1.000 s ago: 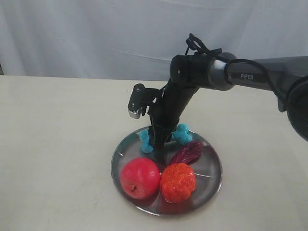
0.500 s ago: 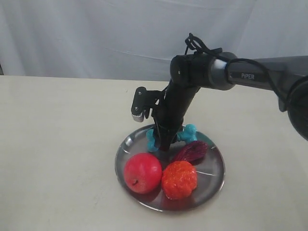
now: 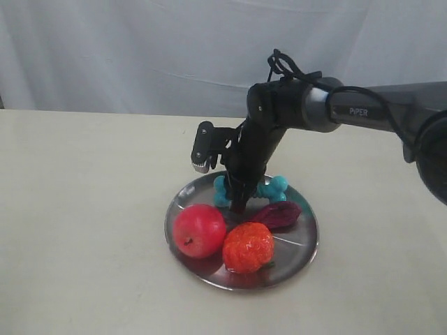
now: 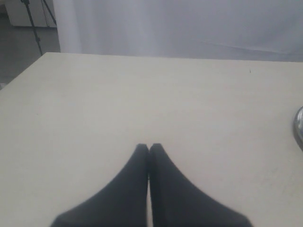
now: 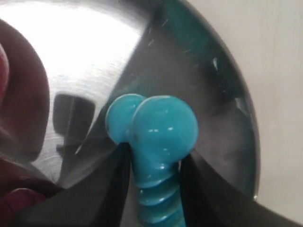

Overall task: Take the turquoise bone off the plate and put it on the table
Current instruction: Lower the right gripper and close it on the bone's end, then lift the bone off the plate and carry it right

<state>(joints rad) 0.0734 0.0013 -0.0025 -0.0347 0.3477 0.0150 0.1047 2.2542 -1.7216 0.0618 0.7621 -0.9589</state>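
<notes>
The turquoise bone [image 3: 276, 187] is over the back part of the shiny steel plate [image 3: 299, 241], which rests on the beige table [image 3: 84, 209]. My right gripper [image 3: 238, 204] reaches down from the right and is shut on the bone's ribbed shaft. In the right wrist view the two dark fingers [image 5: 116, 165] squeeze the shaft just below a knobbed end of the bone [image 5: 163, 125], above the plate [image 5: 94, 47]. I cannot tell whether the bone still touches the plate. My left gripper [image 4: 149, 147] is shut on nothing above bare table; it is out of the exterior view.
A red apple [image 3: 199, 230], a bumpy orange-red fruit [image 3: 248, 246] and a dark purple piece [image 3: 279, 213] share the plate's front half. A white curtain [image 3: 140, 49] hangs behind the table. The plate's rim [image 4: 299, 127] shows at the edge of the left wrist view.
The right gripper has closed on the bone and moved only slightly. The plate and its fruit have slid back and slightly left on the table. The left gripper's earlier position is not shown.
</notes>
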